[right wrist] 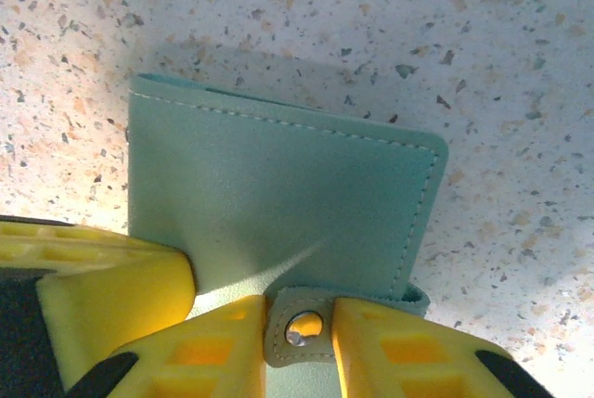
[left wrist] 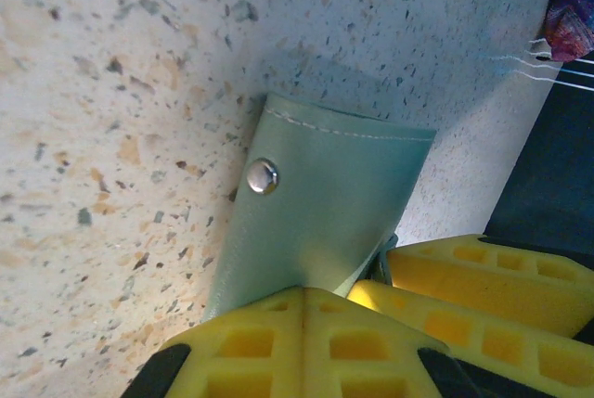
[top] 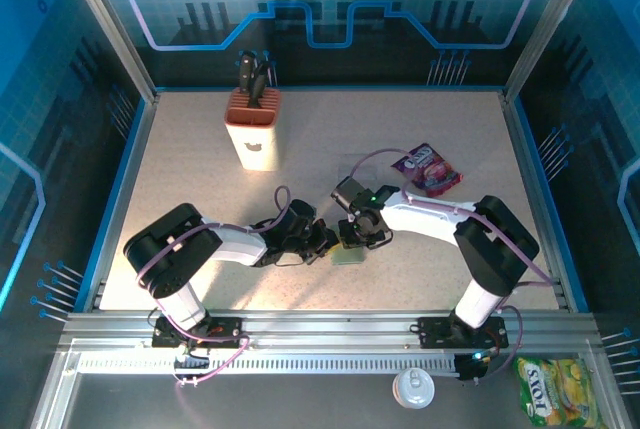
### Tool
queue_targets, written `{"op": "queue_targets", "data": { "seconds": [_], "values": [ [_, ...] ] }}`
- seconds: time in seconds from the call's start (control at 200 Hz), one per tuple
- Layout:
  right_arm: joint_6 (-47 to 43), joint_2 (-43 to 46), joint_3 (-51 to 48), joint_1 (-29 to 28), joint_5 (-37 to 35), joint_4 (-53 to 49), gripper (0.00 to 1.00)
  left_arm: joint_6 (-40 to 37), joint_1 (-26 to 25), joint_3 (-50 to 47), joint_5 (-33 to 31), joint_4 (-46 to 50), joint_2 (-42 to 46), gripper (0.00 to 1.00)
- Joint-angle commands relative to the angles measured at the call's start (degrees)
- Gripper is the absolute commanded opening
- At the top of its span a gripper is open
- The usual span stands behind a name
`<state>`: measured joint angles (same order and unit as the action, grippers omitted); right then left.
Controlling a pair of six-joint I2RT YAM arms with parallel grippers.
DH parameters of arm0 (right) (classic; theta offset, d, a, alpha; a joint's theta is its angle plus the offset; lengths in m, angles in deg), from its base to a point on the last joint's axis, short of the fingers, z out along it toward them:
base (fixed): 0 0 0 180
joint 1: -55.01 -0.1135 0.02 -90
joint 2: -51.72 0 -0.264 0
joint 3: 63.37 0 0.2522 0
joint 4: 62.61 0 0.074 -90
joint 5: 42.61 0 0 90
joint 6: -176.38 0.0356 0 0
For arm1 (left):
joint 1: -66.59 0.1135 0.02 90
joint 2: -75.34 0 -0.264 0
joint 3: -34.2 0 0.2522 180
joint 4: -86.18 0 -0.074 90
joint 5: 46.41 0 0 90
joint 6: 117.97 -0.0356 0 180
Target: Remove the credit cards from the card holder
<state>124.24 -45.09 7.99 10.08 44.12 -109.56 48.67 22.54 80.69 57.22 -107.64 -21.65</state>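
The left fingers (left wrist: 251, 347) are pressed flat against each other, and the near edge of the card holder (left wrist: 325, 203) runs into the seam between them, so the panel is pinched there. That panel stands up from the desk (left wrist: 111, 138) with a slight curl and throws a shadow on the surface behind it. A round metal snap (left wrist: 263, 176) sits close to its left edge. The right fingers (right wrist: 408, 356) stand narrowly apart, with the holder's snap tab (right wrist: 302, 328) seated between them. Each finger is closing on one side of the tab, which they do not yet grasp. In the right wrist view the holder's pale green face (right wrist: 278, 185) lies broadside on, its stitched border uppermost. A darker second layer shows at the lower right corner. The closed left pair appears as a yellow block against the holder's lower left edge. Seen from above, the two sets of fingers (top: 322, 242) (top: 360, 237) meet at the middle of the desk (top: 200, 189), toward its near side. The card holder (top: 349, 255) shows as a small green patch between and just below them. The holder is folded. Further out, a purple snack packet (top: 428, 169) lies behind the right arm, well apart from the holder. A tan knife block (top: 253, 129) stands upright near the far left of the desk. A yellow packet (top: 555, 389) lies on the rail area below the right arm's base.
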Motion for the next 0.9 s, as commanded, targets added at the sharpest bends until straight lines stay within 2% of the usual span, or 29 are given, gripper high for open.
{"op": "queue_targets", "data": {
  "seconds": [0.0,0.46,0.585,0.89],
  "values": [
    [0.23,-5.21,-1.96,0.35,-0.17,-0.75,0.25,1.22,-0.08,-2.38,-1.76,8.11,-3.86,0.0],
    [1.24,-3.25,-8.56,3.94,1.9,3.72,0.1,3.2,0.55,-5.15,-3.43,8.58,-3.07,0.0],
    [1.67,-2.45,-10.38,4.91,3.34,5.5,0.0,3.39,0.63,-5.66,-4.02,9.22,-1.97,0.0],
    [1.42,0.16,-13.07,7.35,6.39,7.75,0.0,3.02,1.25,-6.09,-4.31,10.67,-1.36,0.0]
  ]
}}
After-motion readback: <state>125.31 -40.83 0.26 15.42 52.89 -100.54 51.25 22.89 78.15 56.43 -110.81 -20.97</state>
